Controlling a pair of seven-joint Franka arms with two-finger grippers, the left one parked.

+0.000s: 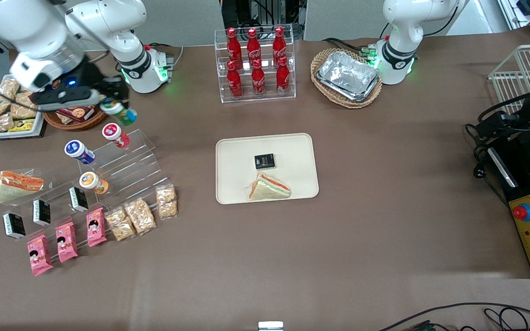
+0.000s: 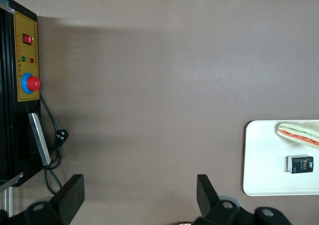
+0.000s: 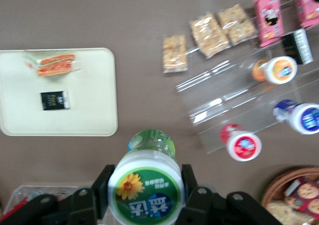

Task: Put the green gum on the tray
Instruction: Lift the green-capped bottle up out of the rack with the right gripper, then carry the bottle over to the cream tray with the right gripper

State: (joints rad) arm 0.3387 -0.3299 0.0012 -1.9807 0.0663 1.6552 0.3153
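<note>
One wide brown table carries everything we see, and near its middle lies the large flat cream-beige tray with rounded corners and a low rim, holding a wrapped triangular sandwich and a small black packet just beside it. Toward the working arm's end of the table stands a clear acrylic stepped stand, and on its steps we see three gum bottles lying tilted: a red-lidded one, a blue-lidded one and an orange-lidded one. The right arm's black two-finger gripper hangs above the table just past the top step of that stand, farther from the front camera than the red-lidded bottle and well apart from the tray. Its fingers are clamped on either side of the small green gum bottle with its white-and-green round lid and yellow flower mark, which we see lifted clear of the stand
</note>
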